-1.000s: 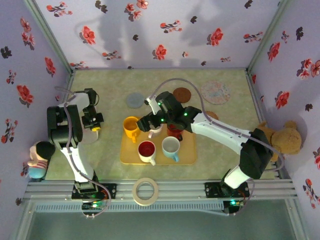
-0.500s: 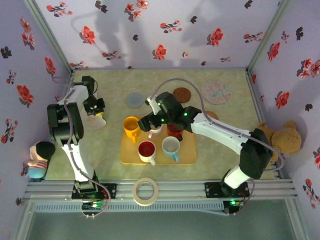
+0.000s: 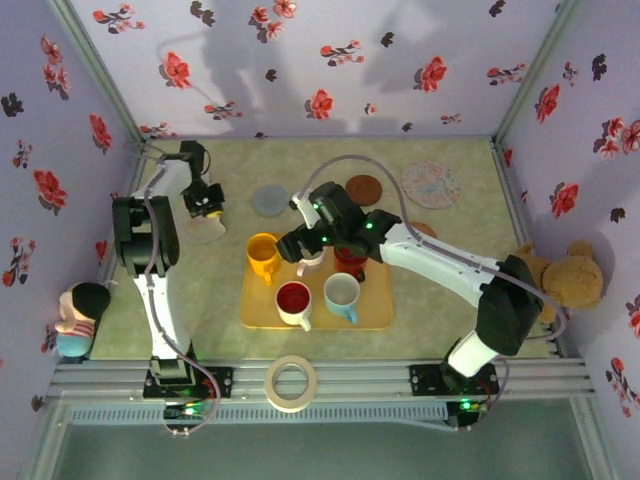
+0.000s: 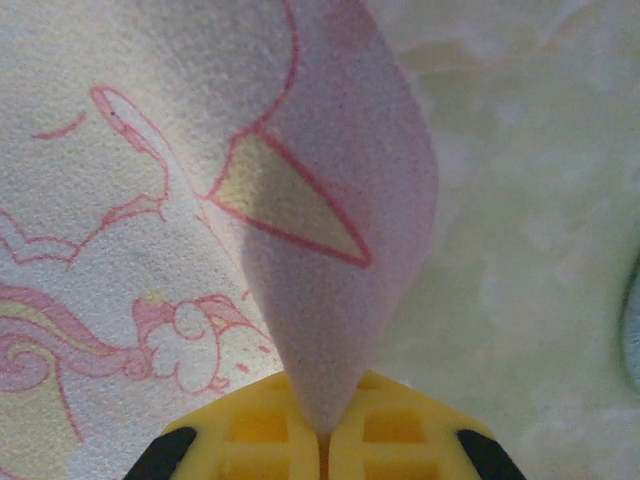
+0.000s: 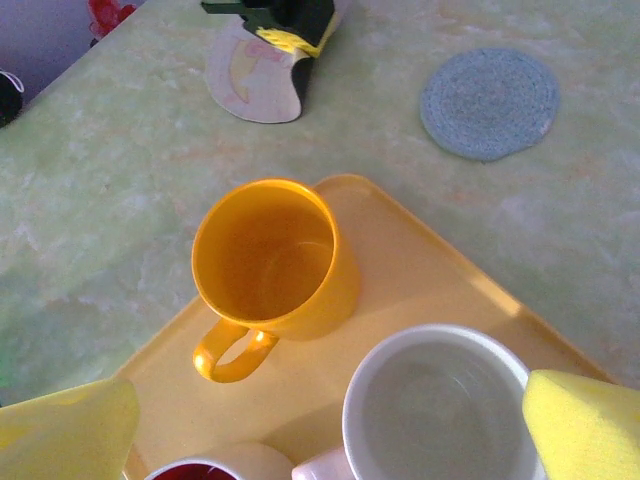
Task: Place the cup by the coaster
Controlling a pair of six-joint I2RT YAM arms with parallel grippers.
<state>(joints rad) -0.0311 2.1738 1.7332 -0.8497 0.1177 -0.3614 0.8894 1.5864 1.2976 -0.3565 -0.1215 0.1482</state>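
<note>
Near edge: roll of tape point(image 3: 291, 383) lying flat, between the two arm bases. Next out, a yellow tray point(image 3: 372, 312) on the tabletop point(image 3: 210, 300), carrying five cups. Front row is a red-lined cup point(image 3: 294, 299) and a pale-blue cup point(image 3: 342, 291). Back row is a yellow cup point(image 3: 263, 255) point(image 5: 268, 262) at the left corner, a white cup point(image 3: 308, 265) point(image 5: 440, 410) and a dark red cup point(image 3: 350, 264). All stand upright, mouths up. The right pincer point(image 3: 305, 255) point(image 5: 325, 435) hangs over the white cup, spread as wide as it goes, one yellow fingertip on each side of the rim, gripping nothing. Whether the right-hand fingertip touches the rim I cannot tell. Farther, left of the tray and apart from it, the left pincer point(image 3: 205, 208) point(image 4: 322, 430) is clamped tight on the edge of a pink-printed coaster point(image 3: 203, 232) point(image 4: 150, 200) point(image 5: 255, 80). That edge is curled up into the fingers and the rest droops to the tabletop. The white cup is on the tray, well apart from this coaster. Beyond lie a grey-blue coaster point(image 3: 270, 200) point(image 5: 489, 102), a brown coaster point(image 3: 364, 188) and a pink mat point(image 3: 432, 184).
</note>
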